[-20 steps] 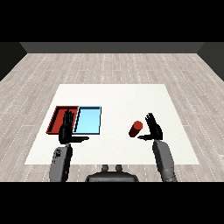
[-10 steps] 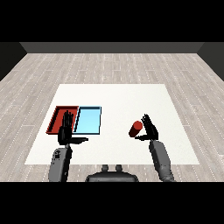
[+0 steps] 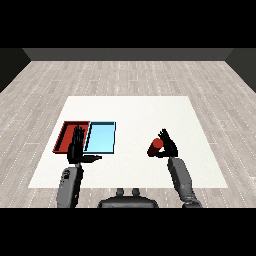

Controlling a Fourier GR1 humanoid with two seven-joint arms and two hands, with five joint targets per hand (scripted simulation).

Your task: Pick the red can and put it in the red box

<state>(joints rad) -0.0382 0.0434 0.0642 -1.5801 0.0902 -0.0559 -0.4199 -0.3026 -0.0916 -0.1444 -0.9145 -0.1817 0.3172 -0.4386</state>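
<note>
My right robot hand (image 3: pixel 169 146) sits right of centre in the frame, its fingers bending around the red can (image 3: pixel 156 146), which stands upright on the worktop (image 3: pixel 140 110) just to the left of my palm. The can touches my fingers, but I cannot tell whether the curl has fully wrapped it; I judge the grasp as closing in, not finished. The can looks to be resting on the white surface, not lifted.

My left robot hand (image 3: pixel 77 148) is at the lower left, fingers straight and spread, thumb out to the right. It holds nothing. Its fingertips overlap the far part of the red tray (image 3: pixel 65 136), though I cannot say whether they touch it or hover above.

Just beside the red tray, on its right and touching it, lies the light blue tray (image 3: pixel 102 137). Both look empty.

As for progress: I judge the task to be in its early part. The can is reached and partly enclosed. Left to do are securing it, lifting it, carrying it leftward across the worktop past the blue tray, and setting it down in the red one, which is well apart from the can.
</note>
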